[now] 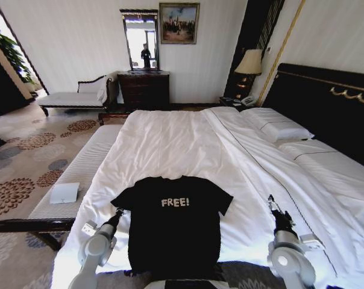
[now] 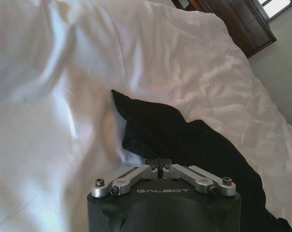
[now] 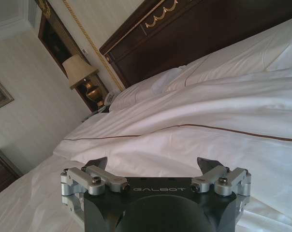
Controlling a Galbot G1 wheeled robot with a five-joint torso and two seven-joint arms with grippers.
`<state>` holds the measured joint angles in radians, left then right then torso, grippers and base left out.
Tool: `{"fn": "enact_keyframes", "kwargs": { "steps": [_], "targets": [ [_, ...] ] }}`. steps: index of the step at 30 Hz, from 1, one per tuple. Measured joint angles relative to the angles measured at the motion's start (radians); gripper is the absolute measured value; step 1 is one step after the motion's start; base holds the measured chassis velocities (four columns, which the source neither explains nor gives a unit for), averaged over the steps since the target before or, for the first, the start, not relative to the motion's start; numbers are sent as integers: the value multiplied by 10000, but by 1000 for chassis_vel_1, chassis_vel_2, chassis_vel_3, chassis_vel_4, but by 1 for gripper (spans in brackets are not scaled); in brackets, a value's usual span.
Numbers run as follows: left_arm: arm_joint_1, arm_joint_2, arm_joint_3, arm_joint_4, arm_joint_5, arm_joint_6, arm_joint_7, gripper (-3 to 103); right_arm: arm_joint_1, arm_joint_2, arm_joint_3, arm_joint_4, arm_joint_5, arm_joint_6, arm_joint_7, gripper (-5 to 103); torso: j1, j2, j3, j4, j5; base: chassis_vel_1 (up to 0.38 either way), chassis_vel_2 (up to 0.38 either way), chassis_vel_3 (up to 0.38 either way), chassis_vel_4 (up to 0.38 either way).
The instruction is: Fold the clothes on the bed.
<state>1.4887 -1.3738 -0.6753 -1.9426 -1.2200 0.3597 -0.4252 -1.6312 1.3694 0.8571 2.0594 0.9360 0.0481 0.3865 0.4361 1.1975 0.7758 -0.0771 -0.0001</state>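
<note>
T-shirt (image 1: 173,226) flat on bed (image 1: 170,144), near edge. Left gripper (image 2: 158,170) fingers together at its sleeve; right gripper (image 1: 272,205) fingers apart, over sheet. Risk: pinches sheet w/ fabric, fold drags bedding.

Bright daylight, glare on white sheets (image 2: 64,96), blown-out mirror (image 1: 140,41), wide-angle edge bending

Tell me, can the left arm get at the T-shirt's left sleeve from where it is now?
Probably yes. The left gripper sits right at the edge of the black T-shirt, fingers closed at the sleeve, with only open white sheet around it.
</note>
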Motion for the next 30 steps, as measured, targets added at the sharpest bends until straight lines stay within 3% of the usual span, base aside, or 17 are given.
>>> {"fn": "enact_keyframes", "kwargs": {
  "steps": [14, 16, 17, 18, 22, 23, 30],
  "targets": [
    [394, -440, 222, -458, 42, 209, -302, -1, 209, -135, -230, -210, 4, 1, -21, 100, 0, 0, 0, -1, 1, 0, 0, 0, 0],
    [521, -559, 188, -596, 149, 273, -348, 10, 279, -228, -319, -238, 58, 2, -22, 100, 0, 0, 0, -1, 1, 0, 0, 0, 0],
    [590, -616, 152, -649, 270, 274, -355, 10, 317, -274, -366, -249, 95, 2, -22, 100, 0, 0, 0, -1, 1, 0, 0, 0, 0],
    [765, -721, 60, -769, 601, 242, -345, 20, 406, -396, -479, -284, 203, 2, -20, 100, 0, 0, 0, -1, 1, 0, 0, 0, 0],
    [1054, -856, -70, -1035, 868, 208, -250, 26, 534, -556, -615, -365, 378, 3, -20, 100, 0, 0, 0, 1, 1, 0, 0, 0, 0],
    [1498, -1052, -258, -1514, 1041, 184, -34, 36, 664, -784, -740, -493, 647, 5, -9, 100, 1, 0, 0, 1, 2, 0, 0, 0, 0],
    [2684, -1520, -1011, -3369, 1319, 103, 1054, 58, 563, -1665, -766, -583, 1640, -156, 370, 100, -1, 0, 0, 1, 6, 0, 0, 0, 0]
  ]
}}
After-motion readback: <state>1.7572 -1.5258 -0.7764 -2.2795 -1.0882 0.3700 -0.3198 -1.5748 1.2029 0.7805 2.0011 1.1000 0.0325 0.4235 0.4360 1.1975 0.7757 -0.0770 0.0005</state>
